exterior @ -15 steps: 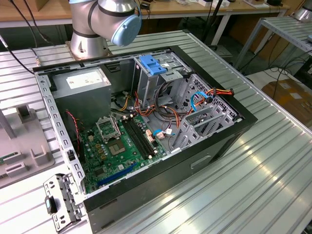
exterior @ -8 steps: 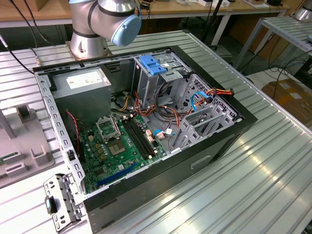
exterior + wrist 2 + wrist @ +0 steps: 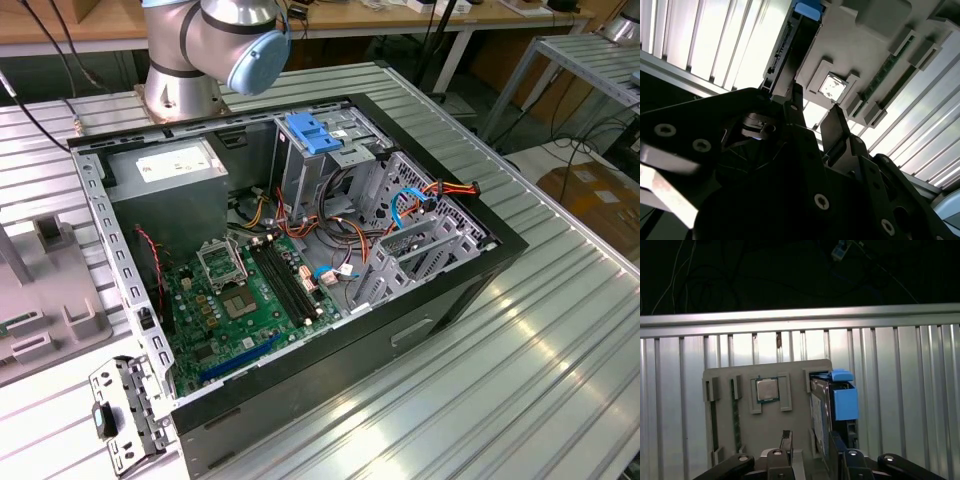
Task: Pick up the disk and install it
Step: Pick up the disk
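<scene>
The claw [image 3: 809, 436] is seen parted, with nothing clamped between its dark metal fingers [image 3: 785, 439]. It is held over a grey moulded holder [image 3: 770, 430] that rests on the ribbed aluminium bench [image 3: 680, 390]. The disk [image 3: 821, 405] lies just beyond the fingertips, stood on its thin edge in a slot at one side of the holder. Its long edge is judged to run in line with the gap between the fingers, with its flat faces turned towards them. A dark metal body and a smooth blue plastic rail [image 3: 845, 402] can be made out. A square processor chip [image 3: 767, 389] is seated in a neighbouring recess.
</scene>
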Tool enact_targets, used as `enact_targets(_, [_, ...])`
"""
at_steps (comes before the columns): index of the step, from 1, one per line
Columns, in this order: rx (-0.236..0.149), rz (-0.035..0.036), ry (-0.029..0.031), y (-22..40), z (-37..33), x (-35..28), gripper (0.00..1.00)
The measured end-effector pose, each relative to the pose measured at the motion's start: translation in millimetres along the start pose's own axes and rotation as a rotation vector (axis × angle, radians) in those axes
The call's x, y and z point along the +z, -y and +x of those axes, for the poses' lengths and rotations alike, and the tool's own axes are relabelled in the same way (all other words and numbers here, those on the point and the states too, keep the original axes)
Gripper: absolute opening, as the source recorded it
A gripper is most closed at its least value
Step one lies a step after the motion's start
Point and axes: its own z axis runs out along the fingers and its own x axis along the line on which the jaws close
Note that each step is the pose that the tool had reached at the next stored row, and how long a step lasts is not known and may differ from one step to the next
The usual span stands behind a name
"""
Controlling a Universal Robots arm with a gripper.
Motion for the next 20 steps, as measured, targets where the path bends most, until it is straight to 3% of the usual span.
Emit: enact_targets(20, [0.0, 0.0, 0.0009, -0.2, -5.4, 2.2, 0.42])
